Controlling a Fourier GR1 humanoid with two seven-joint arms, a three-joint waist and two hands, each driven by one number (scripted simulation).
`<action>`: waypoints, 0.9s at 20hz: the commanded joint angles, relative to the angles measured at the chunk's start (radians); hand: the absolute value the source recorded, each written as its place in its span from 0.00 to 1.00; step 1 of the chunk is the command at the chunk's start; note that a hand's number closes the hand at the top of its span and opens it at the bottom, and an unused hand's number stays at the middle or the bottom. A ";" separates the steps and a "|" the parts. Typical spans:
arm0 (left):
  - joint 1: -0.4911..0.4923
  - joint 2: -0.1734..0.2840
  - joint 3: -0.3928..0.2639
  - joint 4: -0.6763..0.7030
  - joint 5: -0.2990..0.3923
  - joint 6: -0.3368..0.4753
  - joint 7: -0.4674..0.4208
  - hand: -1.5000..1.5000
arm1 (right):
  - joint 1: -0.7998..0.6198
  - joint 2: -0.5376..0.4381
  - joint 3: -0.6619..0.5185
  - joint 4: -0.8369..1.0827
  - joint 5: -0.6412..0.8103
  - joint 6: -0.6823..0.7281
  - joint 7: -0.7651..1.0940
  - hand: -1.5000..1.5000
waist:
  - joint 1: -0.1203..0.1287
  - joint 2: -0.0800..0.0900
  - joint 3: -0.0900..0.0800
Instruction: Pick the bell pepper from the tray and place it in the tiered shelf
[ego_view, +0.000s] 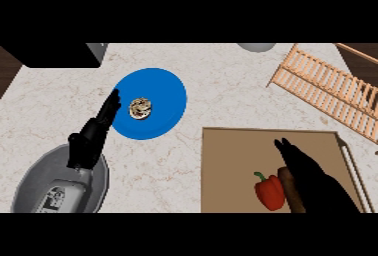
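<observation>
A red bell pepper (270, 192) with a green stem lies on the brown tray (236, 155) at the lower right. My right hand (310, 172) is over the tray just right of the pepper, fingers straight and pointing away from me, its thumb side next to the pepper. The wooden tiered shelf (328, 87) stands at the upper right, beyond the tray. My left hand (96, 132) rests open at the left, fingers up, beside the blue plate.
A blue plate (159, 85) holding a small speckled item (140, 108) sits left of centre. A grey pan-like dish (37, 180) lies at the lower left under my left forearm. A dark appliance (52, 54) is at the top left, a pale bowl (256, 47) at the top edge.
</observation>
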 joint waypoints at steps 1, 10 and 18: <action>0.026 -0.050 -0.014 -0.018 -0.042 0.013 -0.013 0.50 | -0.006 0.049 0.012 0.064 0.056 -0.002 -0.021 0.00 | 0.000 0.000 0.000; -0.032 -0.055 0.038 -0.003 -0.033 -0.048 0.044 0.50 | 0.043 0.025 -0.057 0.144 0.080 -0.002 -0.161 0.00 | -0.002 0.000 0.000; -0.010 -0.065 0.078 0.003 -0.064 -0.068 0.007 0.50 | 0.056 0.108 0.011 0.151 0.192 0.006 -0.110 0.00 | -0.001 0.000 0.000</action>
